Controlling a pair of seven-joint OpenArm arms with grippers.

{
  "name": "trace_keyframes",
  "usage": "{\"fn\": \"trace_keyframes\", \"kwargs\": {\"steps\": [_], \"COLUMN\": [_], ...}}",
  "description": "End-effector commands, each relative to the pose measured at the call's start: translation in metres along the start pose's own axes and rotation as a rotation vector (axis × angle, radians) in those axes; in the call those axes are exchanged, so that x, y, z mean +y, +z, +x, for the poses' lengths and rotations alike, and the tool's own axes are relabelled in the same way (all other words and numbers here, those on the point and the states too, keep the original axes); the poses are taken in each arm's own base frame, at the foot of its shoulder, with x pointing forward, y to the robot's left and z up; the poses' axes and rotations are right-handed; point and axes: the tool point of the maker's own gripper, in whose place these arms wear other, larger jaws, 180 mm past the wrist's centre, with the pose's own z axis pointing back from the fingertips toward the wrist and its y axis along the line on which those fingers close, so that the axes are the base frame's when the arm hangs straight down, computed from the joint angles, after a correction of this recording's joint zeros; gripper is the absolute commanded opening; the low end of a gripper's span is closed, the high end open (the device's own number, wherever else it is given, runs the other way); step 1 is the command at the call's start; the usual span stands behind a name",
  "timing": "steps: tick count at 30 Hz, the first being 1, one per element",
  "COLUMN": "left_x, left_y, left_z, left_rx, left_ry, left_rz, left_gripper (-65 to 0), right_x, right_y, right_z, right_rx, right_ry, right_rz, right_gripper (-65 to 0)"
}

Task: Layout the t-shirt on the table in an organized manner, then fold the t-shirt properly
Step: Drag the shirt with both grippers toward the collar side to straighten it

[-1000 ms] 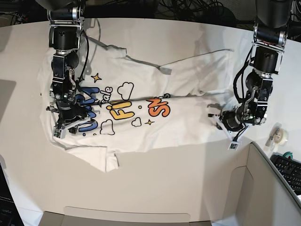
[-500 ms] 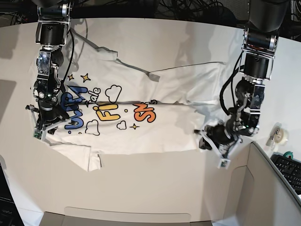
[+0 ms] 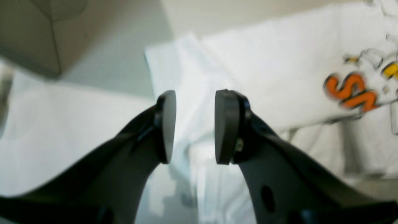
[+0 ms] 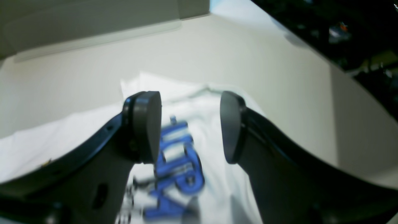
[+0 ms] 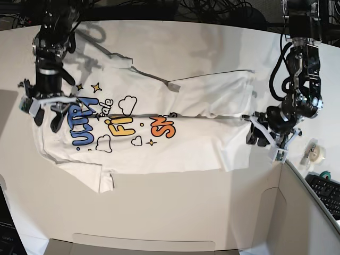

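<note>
Off-white and matte, your table (image 5: 175, 207) fills most of the base view, with dark cables bunched along its far edge. At the left of that view your right gripper (image 5: 47, 112) hangs above the t-shirt's (image 5: 159, 122) printed end, over the blue lettering (image 5: 84, 121); you can see from its wrist camera that the fingers (image 4: 146, 127) stand apart with nothing between them, the blue print lying blurred below. The white tee lies spread sideways across the middle of the table, front up, with yellow letters (image 5: 119, 127) and orange letters (image 5: 162, 126) running toward the right, small clouds and stars around them. One sleeve (image 5: 98, 178) juts toward the near edge and the upper half is creased and partly folded over. Farther right, your left gripper (image 5: 264, 142) sits just off the shirt's right edge; its wrist view shows the pads (image 3: 225, 126) parted above the white hem, gripping nothing. At the far right you have a tape roll (image 5: 316, 153), a grey box corner (image 5: 305, 212) and a keyboard (image 5: 328, 194).
</note>
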Motion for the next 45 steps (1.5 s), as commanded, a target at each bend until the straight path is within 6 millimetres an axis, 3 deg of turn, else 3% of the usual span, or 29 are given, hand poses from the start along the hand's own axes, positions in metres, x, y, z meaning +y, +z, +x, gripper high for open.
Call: {"fn": "trace_keyframes", "kwargs": {"steps": [1,6,11,15,21,25,30,36,42,45], "left_x": [-0.005,-0.016,-0.02,-0.021,-0.023,-0.023,-0.024,-0.025,-0.021,-0.023], "left_y": [0.008,0.016,0.017,0.017,0.019,0.018,0.018,0.018,0.022,0.027], "left_z": [0.012,-0.013,-0.031,-0.037,-0.047,-0.048,-0.048,-0.05,-0.066,-0.089], "left_rx": [-0.048,-0.008,0.031,0.023,0.029,0.032,0.033,0.038,0.085,0.141], "left_ry": [-0.024,-0.035,-0.027,-0.018,-0.007,-0.006,-0.007,-0.007,-0.017,-0.012], "left_rz": [-0.014,-0.033,-0.041,-0.043,-0.048,-0.047,-0.049,-0.052,-0.045,-0.048], "left_gripper": [-44.5,-44.5,-44.5,-44.5,-44.5,-44.5,-44.5,-44.5,-44.6,-45.3], "right_x": [-0.011,-0.062,-0.103,-0.115,-0.12,-0.114,-0.075,-0.03,-0.028,-0.033], "right_y": [0.009,0.053,0.098,0.117,0.122,0.106,0.092,0.089,0.087,0.083], "right_z": [0.0,-0.043,-0.063,-0.082,-0.124,-0.146,-0.173,-0.181,-0.18,-0.175], "right_rx": [-0.01,0.123,0.174,0.212,0.286,0.335,0.418,0.471,0.475,0.473], "right_ry": [-0.043,-0.359,-0.62,-0.656,-0.69,-0.703,-0.739,-0.753,-0.742,-0.708], "right_rz": [-0.018,-0.075,-0.162,-0.223,-0.225,-0.191,-0.093,0.029,0.043,0.056], "right_gripper": [-34.7,-34.7,-34.7,-34.5,-34.7,-34.7,-34.7,-34.7,-34.7,-35.9]}}
